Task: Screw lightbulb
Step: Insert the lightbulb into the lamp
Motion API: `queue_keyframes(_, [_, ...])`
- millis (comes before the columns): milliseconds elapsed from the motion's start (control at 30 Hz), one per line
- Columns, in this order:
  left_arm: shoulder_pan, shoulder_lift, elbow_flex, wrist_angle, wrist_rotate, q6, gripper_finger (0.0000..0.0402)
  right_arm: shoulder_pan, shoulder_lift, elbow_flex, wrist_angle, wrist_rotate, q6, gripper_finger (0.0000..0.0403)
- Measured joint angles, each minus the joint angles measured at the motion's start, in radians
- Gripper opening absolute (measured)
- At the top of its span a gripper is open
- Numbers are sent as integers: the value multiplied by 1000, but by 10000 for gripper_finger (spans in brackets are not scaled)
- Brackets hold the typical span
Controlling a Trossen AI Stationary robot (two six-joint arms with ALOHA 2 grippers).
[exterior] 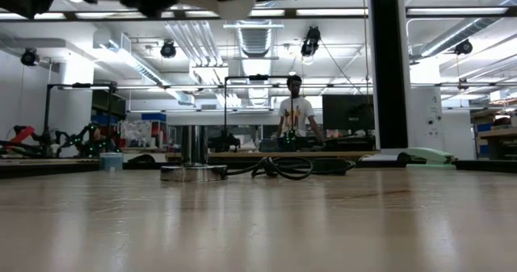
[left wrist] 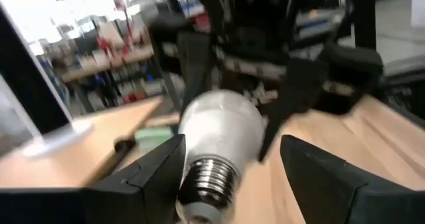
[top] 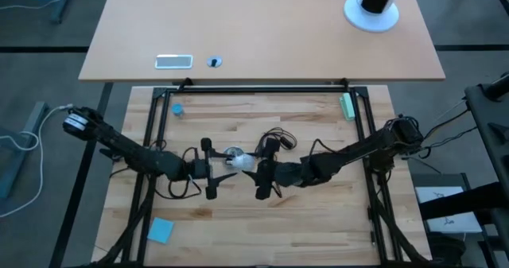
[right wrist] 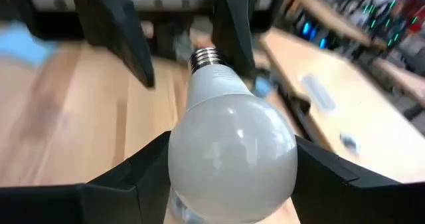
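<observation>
High view shows both arms meeting over the middle of the desk (top: 318,212), so we take them from left to right. The left gripper (top: 210,168) sits just left of centre, its fingers (left wrist: 156,171) spread wide around the silvery screw base of the lightbulb (top: 242,162); in the left wrist view one finger lies close beside the threads and the other stands well clear, so we judge this gripper is not clamping the bulb. Between the two grippers, the round silver socket (top: 232,153) lies on the desk just on the far side of the bulb, its black cord (top: 278,137) curling off to the right. The right gripper (top: 266,171) comes in from the right, and the right wrist view shows its fingers (right wrist: 133,177) pressed against both sides of the frosted globe, gripping it.

The low view shows the socket (exterior: 192,172) on the desk with nothing in it, and the bulb held high above. We judge the task barely begun: the bulb is in hand, but aligning its base over the socket, lowering it and turning it home all remain.
</observation>
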Motion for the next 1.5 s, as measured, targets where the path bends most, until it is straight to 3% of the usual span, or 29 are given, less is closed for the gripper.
queue_keyframes(300, [42,48,84,-349,15,-189,229,-13,22,132,-390,-79,130,233])
queue_keyframes(600, [64,201,208,-425,29,-177,220,-33,32,206,-611,-177,181,232])
queue_keyframes(967, [105,354,355,-496,43,-172,199,-32,35,206,-674,-206,207,232])
queue_keyframes(1233, [118,385,387,-529,27,-165,115,-32,35,209,-694,-205,214,238])
queue_keyframes(1500, [121,380,381,-520,1,-158,115,-32,30,212,-690,-197,221,265])
